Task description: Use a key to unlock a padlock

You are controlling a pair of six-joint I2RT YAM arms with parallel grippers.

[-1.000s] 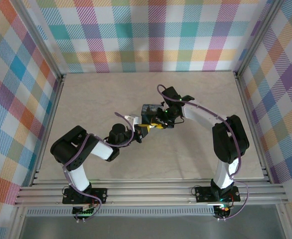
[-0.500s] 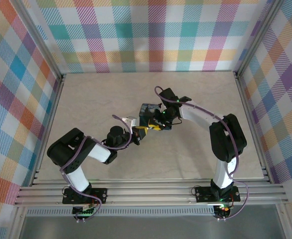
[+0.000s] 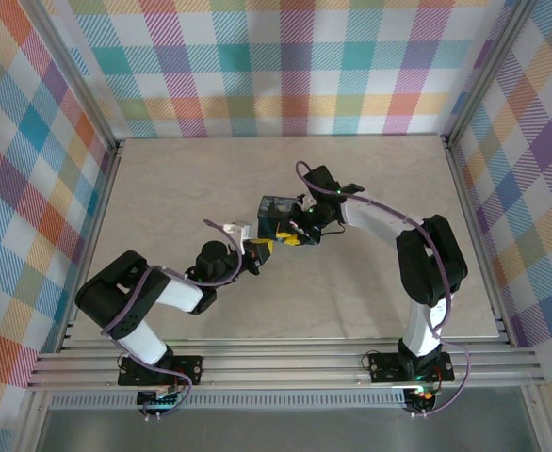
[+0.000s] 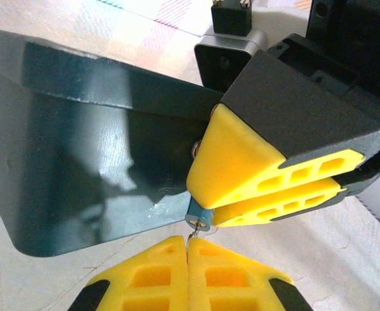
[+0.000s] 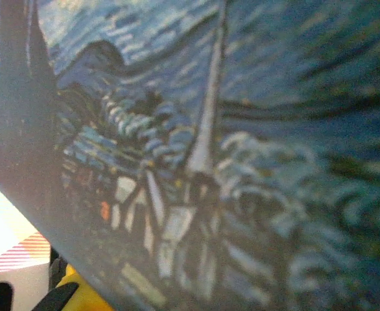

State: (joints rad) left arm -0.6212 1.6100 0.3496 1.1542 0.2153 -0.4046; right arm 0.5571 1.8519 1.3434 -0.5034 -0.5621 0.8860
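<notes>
The padlock [image 4: 200, 217] is a tiny blue body, its keyhole face turned toward the left wrist camera. My right gripper [image 4: 207, 208] is shut on it, one yellow finger [image 4: 235, 155] above and one below. My left gripper [image 4: 188, 241] is shut on the key [image 4: 191, 234], a thin metal sliver. The key's tip touches the padlock's keyhole face. The shackle is hidden behind the fingers. In the top view my left gripper [image 3: 259, 250] and right gripper [image 3: 293, 237] meet nose to nose at the table's middle.
A dark-blue starry-night tin box [image 3: 276, 209] is held up beside the padlock, and its side wall [image 4: 93, 149] is close on the left. Its painted face is blurred right in front of the right wrist camera. Bare beige table [image 3: 182, 179] lies around, with plaid walls beyond.
Both grippers and the tin have shifted slightly left together. The left arm's elbow has swung out to the lower left. Both grips look unchanged.
</notes>
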